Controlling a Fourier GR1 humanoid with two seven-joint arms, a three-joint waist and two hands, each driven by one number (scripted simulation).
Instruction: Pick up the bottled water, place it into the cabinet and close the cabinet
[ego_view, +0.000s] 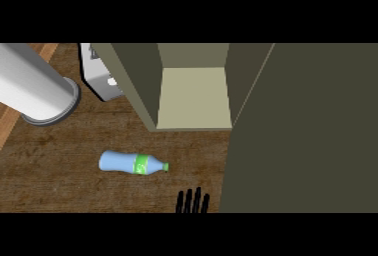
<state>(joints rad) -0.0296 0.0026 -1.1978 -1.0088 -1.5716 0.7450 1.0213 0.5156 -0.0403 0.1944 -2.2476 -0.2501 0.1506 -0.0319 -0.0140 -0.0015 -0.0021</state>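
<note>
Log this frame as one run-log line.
bottled water: on its side on counter, untouched | cabinet: open | right hand: fingers straight, lower edge, apart from bottle | stage: not yet picked

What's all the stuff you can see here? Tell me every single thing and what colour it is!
bottle: one, light blue with a green label and green cap, lying on its side on the counter in front of the cabinet
cabinet: one, olive-grey with a pale shelf inside, top middle, open
cabinet door: one, dark olive-grey, swung open, filling the right side
cylinder: one, white with a grey rim, top left
white-grey thing: one, between the cylinder and the cabinet, partly hidden; cannot tell what it is
counter: one, brown wood, under everything
right hand: one, black, fingers straight, at the bottom edge, right of the bottle, touching nothing
</note>
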